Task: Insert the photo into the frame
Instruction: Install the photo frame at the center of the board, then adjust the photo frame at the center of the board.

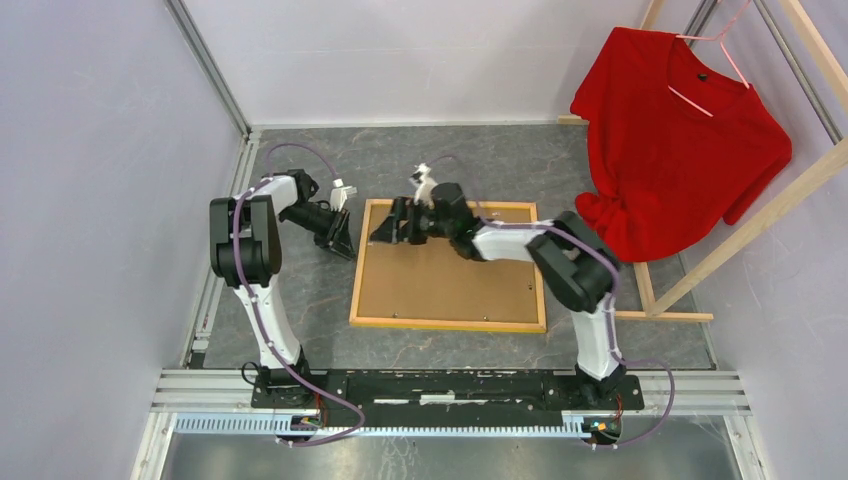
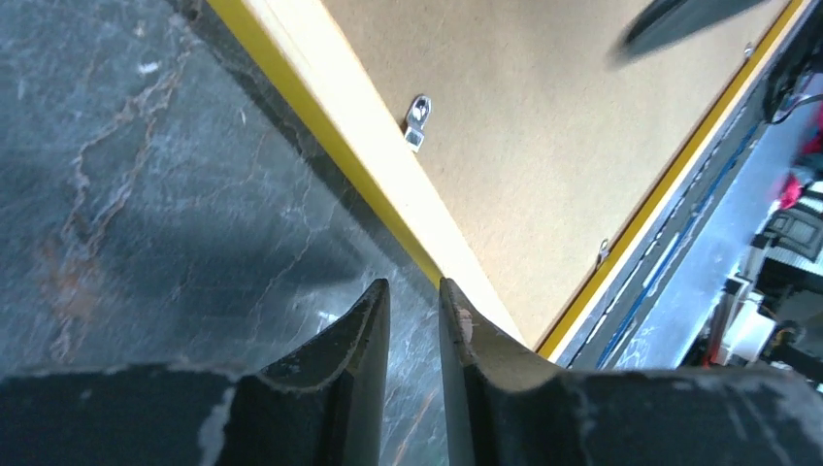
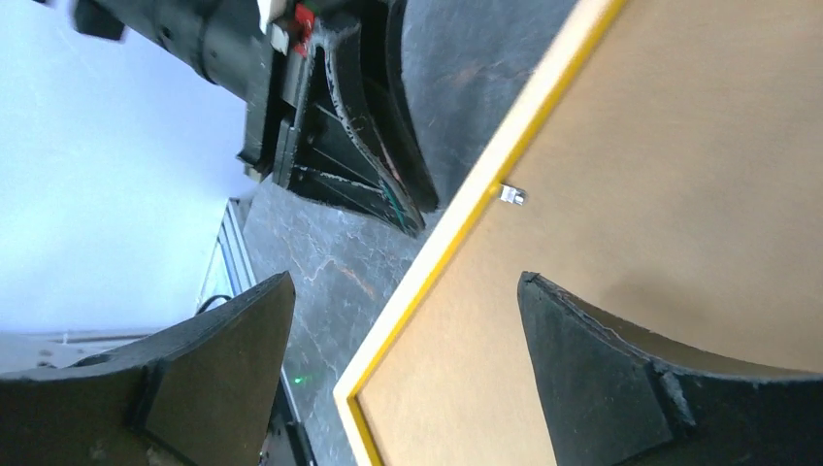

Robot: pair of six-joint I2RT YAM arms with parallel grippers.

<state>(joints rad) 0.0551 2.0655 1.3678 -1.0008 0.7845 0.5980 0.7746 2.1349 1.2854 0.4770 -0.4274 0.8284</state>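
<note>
The frame (image 1: 450,324) lies face down on the table, its pale wood back up and a yellow lip around the brown backing panel (image 1: 450,275) set in it. The photo is hidden. My left gripper (image 1: 343,243) hangs low over the table just outside the frame's left rail (image 2: 369,165), its jaws a narrow slit apart with only table showing between them (image 2: 414,284). My right gripper (image 1: 388,230) is wide open over the frame's far left corner (image 3: 406,277), both fingers over the backing panel (image 3: 660,175). It holds nothing.
A small metal clip (image 2: 418,120) sits on the frame's left rail, another (image 3: 511,194) on the rail nearer the right gripper. A red shirt (image 1: 680,140) hangs on a wooden rack at the right. Walls close in the left and back. An aluminium rail (image 1: 450,385) carries both arm bases.
</note>
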